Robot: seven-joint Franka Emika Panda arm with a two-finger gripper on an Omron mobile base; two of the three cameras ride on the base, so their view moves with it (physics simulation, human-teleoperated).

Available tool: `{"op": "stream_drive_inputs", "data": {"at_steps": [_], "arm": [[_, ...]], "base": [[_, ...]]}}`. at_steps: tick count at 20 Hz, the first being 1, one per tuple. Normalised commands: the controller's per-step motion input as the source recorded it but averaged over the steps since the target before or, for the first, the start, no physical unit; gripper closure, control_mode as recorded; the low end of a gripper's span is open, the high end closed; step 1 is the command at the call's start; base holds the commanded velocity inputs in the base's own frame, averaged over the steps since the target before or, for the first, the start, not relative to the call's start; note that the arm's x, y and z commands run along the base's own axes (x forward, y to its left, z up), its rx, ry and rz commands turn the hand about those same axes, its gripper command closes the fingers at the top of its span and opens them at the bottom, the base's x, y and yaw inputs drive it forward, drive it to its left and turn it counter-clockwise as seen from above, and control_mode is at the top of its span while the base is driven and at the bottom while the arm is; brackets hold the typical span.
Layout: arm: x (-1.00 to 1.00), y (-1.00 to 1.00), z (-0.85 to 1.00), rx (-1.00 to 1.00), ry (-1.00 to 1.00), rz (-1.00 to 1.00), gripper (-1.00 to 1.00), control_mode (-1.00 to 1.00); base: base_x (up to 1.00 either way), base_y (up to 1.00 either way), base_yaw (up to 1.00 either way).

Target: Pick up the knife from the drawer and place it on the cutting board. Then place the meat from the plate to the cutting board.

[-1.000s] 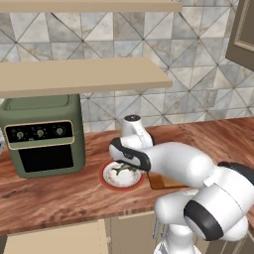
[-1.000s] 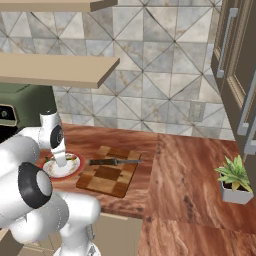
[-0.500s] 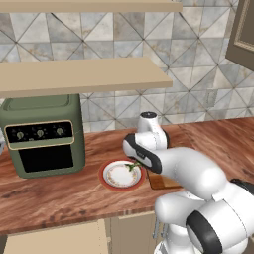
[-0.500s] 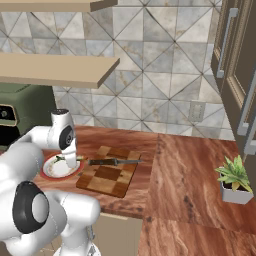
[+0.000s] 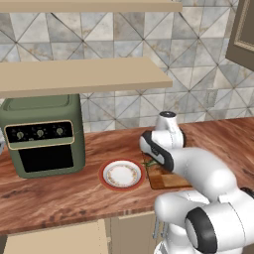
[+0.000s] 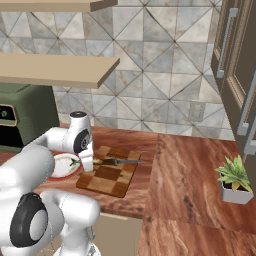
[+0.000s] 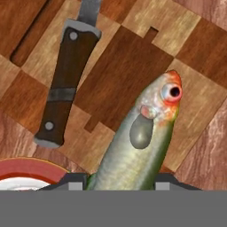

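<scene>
The meat, a greenish-yellow fish point(image 7: 142, 137), hangs between my gripper's point(image 7: 119, 182) two fingertips, which are shut on its body. Its head is over the near-left part of the checkered cutting board point(image 7: 128, 66). The knife point(image 7: 66, 84) lies flat on the board, dark handle toward the plate, blade pointing away. From the right base view, the gripper point(image 6: 87, 166) hovers at the board's point(image 6: 112, 177) left edge, with the knife point(image 6: 120, 161) just behind it. The red-rimmed plate point(image 5: 121, 173) stands bare on the counter left of the board point(image 5: 166, 178). The tan drawer point(image 5: 54, 240) shows below the counter.
A green toaster oven point(image 5: 42, 134) stands at the back left of the reddish wooden counter point(image 5: 59, 196). A small potted plant point(image 6: 235, 180) sits far right. Wooden shelves point(image 5: 79, 74) hang above, and tall cabinets point(image 6: 240, 75) stand to the right.
My gripper has carried the fish rightward off the plate to the board's left edge. The plate is now bare. The knife has not moved.
</scene>
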Motion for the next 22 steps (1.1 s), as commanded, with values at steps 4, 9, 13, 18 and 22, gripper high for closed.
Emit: {"op": "stream_drive_inputs", "data": {"at_steps": [4, 9, 13, 18, 22], "arm": [[0.0, -0.57, -0.05, 0.0, 0.02, 0.0, 1.0, -1.0], [0.0, -0.37, -0.11, -0.02, 0.05, 0.0, 1.0, -1.0], [0.08, -0.16, -0.28, -0.06, 0.08, 0.0, 1.0, -1.0], [0.19, -0.16, -0.24, -0.03, 0.05, 0.0, 1.0, -1.0], [0.14, -0.01, -0.21, -0.01, 0.04, 0.0, 1.0, -1.0]], "base": [[0.0, 0.0, 0.0], [0.0, 0.0, 0.0], [0.0, 0.0, 0.0], [0.0, 0.0, 0.0], [0.0, 0.0, 0.0]]}}
